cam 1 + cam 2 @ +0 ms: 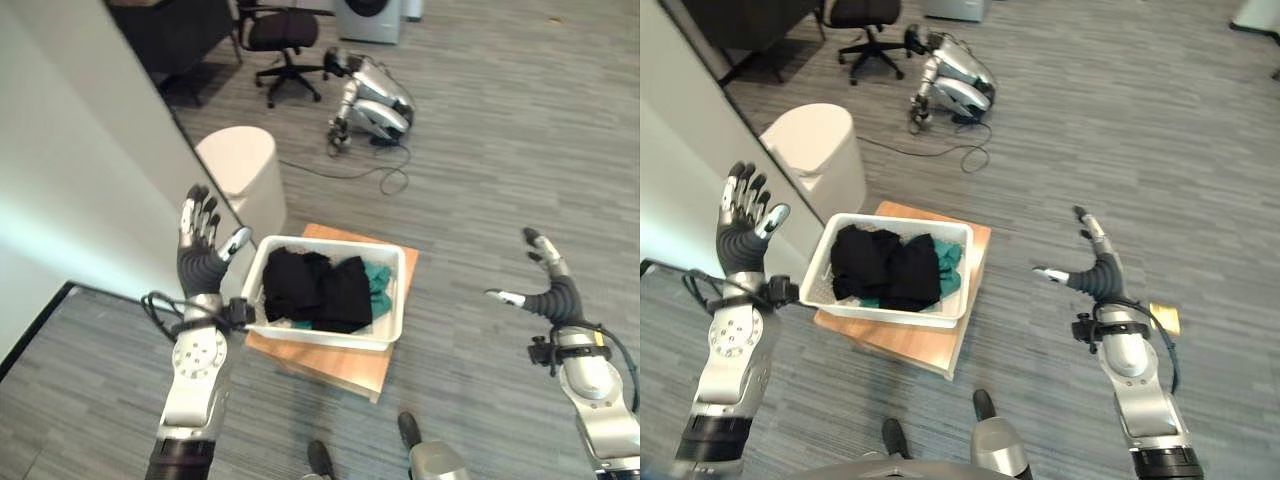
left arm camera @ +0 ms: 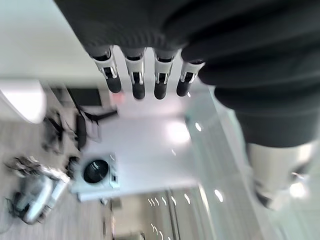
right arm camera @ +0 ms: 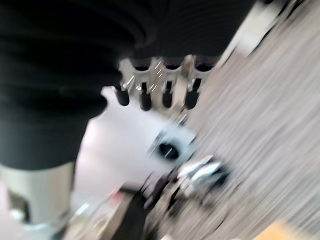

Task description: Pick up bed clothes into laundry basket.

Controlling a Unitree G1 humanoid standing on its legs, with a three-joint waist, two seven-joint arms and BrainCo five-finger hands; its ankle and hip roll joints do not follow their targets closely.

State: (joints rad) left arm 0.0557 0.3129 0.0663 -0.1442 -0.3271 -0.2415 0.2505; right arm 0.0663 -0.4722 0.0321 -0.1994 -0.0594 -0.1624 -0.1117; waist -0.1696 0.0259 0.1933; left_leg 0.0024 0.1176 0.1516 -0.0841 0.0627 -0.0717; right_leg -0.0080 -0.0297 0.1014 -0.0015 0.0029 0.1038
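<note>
A white laundry basket (image 1: pixel 392 290) stands on a small wooden table (image 1: pixel 350 368) on the grey floor. Black clothes (image 1: pixel 315 288) and a teal piece (image 1: pixel 378 283) lie inside it. My left hand (image 1: pixel 200 245) is raised to the left of the basket, fingers straight and spread, holding nothing. My right hand (image 1: pixel 548 285) is raised well to the right of the basket, fingers and thumb spread, also holding nothing. In the wrist views the fingers (image 2: pixel 135 75) of the left hand and the fingers (image 3: pixel 150 82) of the right hand point out straight.
A white round bin (image 1: pixel 242 172) stands behind the basket by a pale wall panel (image 1: pixel 70 170). Farther back lie a folded silver robot (image 1: pixel 372 100) with a cable and a black office chair (image 1: pixel 282 40). Open grey floor spreads to the right.
</note>
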